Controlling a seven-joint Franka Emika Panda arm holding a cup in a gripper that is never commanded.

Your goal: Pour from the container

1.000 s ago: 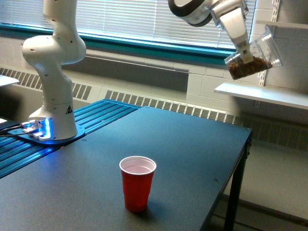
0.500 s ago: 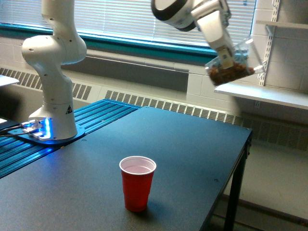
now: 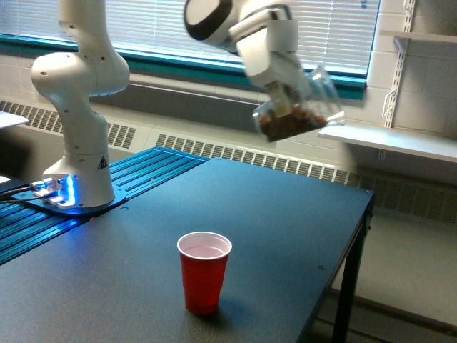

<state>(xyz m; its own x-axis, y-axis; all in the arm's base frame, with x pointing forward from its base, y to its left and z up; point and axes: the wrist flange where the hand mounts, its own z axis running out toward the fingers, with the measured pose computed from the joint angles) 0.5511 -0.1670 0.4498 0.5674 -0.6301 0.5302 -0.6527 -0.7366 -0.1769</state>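
Note:
The container (image 3: 300, 107), a clear plastic tumbler with brown nut-like pieces lying in it, hangs tilted high above the table's far side, blurred by motion. My gripper (image 3: 291, 94) is shut on the container from above. A red cup (image 3: 204, 271) with a white inside stands upright on the dark table (image 3: 285, 214) near its front, well below the container and toward the exterior view's left of it. Nothing is falling from the container.
The arm's white base (image 3: 82, 143) stands at the exterior view's left on a blue ribbed surface (image 3: 143, 179). A white wall shelf (image 3: 400, 139) juts out at the right, behind the table. The table's right edge (image 3: 357, 243) drops to the floor.
The gripper has carried the container leftward and somewhat lower, from near the wall shelf to above the table's far side. The red cup has not moved.

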